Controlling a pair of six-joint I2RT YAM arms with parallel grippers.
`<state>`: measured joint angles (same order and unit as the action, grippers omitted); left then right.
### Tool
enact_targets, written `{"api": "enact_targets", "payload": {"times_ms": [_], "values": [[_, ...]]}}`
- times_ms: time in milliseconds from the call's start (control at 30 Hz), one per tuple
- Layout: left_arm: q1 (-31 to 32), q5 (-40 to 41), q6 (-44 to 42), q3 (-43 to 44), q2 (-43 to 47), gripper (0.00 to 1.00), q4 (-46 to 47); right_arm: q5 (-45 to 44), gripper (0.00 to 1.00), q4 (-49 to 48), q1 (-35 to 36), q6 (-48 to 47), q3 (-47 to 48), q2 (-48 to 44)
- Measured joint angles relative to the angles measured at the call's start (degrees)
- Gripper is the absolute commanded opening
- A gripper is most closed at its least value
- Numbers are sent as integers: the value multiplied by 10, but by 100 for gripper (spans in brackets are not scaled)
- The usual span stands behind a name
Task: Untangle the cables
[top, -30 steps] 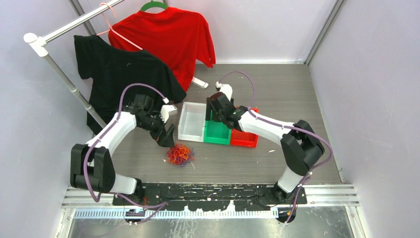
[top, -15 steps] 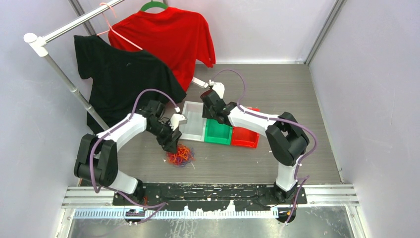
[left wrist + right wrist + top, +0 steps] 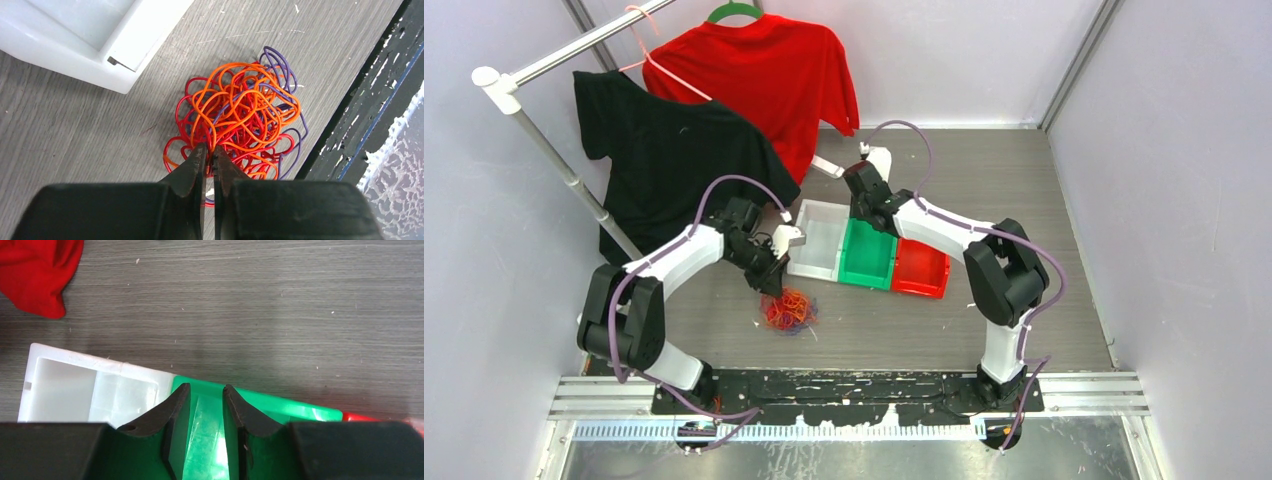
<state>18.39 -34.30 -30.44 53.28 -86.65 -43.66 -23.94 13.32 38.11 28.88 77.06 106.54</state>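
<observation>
1. One tangle of thin orange, red and purple cables (image 3: 237, 120) lies on the grey wood-pattern table (image 3: 65, 135). It is just beside the corner of the white plastic bin (image 3: 100, 45) and near the black metal rail (image 3: 350, 130). The colours are fully interwoven, so I judge that the task is only at its beginning.
2. The left gripper (image 3: 209, 152) has its jaws almost together at the near edge of the tangle. It seems to pinch one or two red strands. The grip is very thin, so the wire may slip out when the arm pulls.
3. The opposite risk is that nothing holds the tangle down. If the left arm lifts, the whole clump can rise together and no strand comes free.
4. The right gripper (image 3: 206, 400) hangs over the green plastic bin (image 3: 280, 407), well apart from the tangle. Its jaws are a little apart and hold nothing. From there it cannot hold the clump down.
5. A sideways pull could drag the clump against the white plastic bin or onto the rail.
6. A hard pull may tighten the knots instead of opening them.
</observation>
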Motion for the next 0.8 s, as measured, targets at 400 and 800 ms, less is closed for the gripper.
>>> {"api": "enact_targets", "payload": {"times_ms": [400,800], "values": [[0,-26,-5,31,41,0,-78,-2,39,10,-14,-45,49,39],[0,-58,-11,69,85,0,-152,47,95,17,41,-75,-52,-113]]}}
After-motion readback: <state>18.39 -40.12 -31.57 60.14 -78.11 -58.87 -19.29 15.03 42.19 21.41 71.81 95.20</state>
